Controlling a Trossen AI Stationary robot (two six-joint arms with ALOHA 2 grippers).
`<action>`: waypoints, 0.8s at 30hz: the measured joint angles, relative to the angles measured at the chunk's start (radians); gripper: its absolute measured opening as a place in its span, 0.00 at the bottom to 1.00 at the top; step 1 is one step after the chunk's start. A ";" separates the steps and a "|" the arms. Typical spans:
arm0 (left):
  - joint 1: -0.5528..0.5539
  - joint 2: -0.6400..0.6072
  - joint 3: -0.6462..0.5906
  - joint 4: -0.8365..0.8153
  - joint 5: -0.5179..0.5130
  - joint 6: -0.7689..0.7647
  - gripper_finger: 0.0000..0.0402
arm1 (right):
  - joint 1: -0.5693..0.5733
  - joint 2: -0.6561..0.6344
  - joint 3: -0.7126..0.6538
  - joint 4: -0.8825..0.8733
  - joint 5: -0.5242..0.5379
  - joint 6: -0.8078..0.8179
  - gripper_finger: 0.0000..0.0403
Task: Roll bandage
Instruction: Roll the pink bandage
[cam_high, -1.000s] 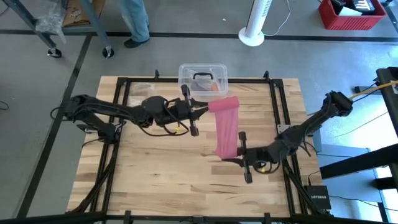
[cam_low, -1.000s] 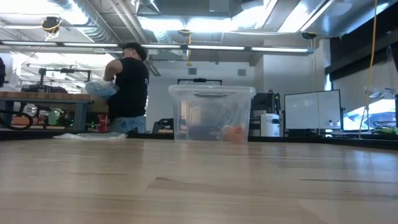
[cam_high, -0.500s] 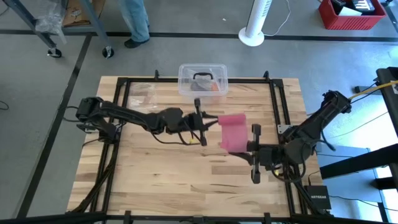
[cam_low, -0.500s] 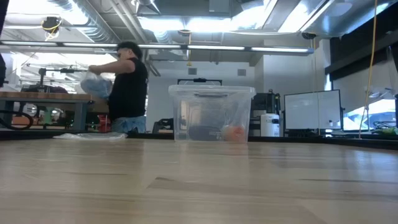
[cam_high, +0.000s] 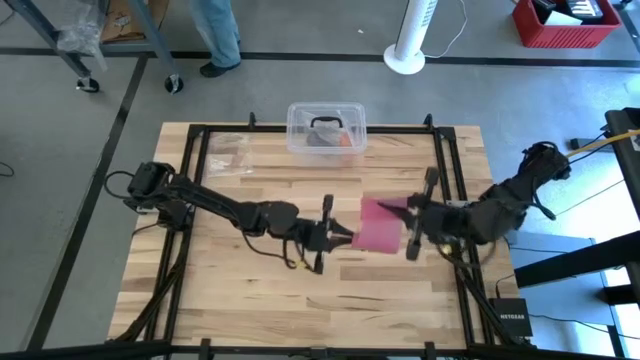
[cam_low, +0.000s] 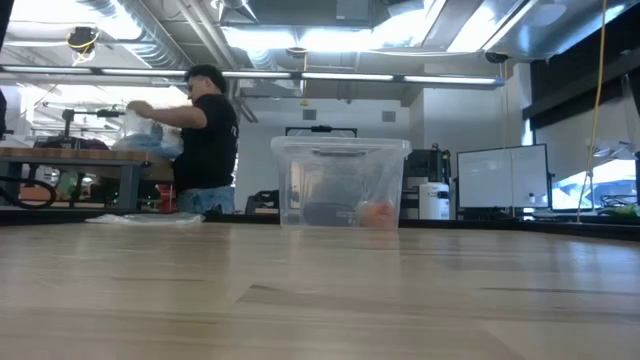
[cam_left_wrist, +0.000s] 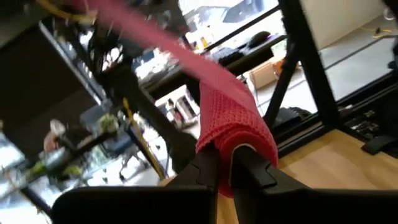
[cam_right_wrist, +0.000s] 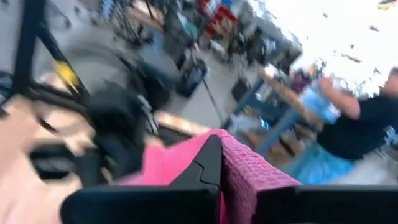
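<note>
Your two arms have swung together in front of the clear box (cam_high: 326, 128), so the bandage (cam_high: 380, 223) that hung long now looks short and partly rolled, held up between the left gripper (cam_high: 342, 237) and right gripper (cam_high: 408, 213), both jaws pinched shut on it; no readable writing.

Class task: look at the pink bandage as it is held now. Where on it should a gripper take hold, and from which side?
Grip an end edge, not the middle. The bandage runs as a loose strip from a partly wound roll in the left gripper to the right gripper, each shut on one end. So approach end-on, from its own side, fingers closing across the thin fabric; the unsupported middle would likely only bunch.
</note>
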 joint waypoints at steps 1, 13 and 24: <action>-0.015 -0.001 0.000 0.010 -0.002 0.024 0.03 | -0.022 -0.006 0.000 -0.038 -0.004 0.040 0.02; -0.107 -0.013 0.041 -0.019 -0.267 0.250 0.03 | -0.234 0.022 0.000 -0.443 -0.258 0.503 0.03; -0.064 -0.013 0.042 -0.212 -0.308 0.146 0.03 | -0.325 0.123 0.000 -0.505 -0.359 0.612 0.38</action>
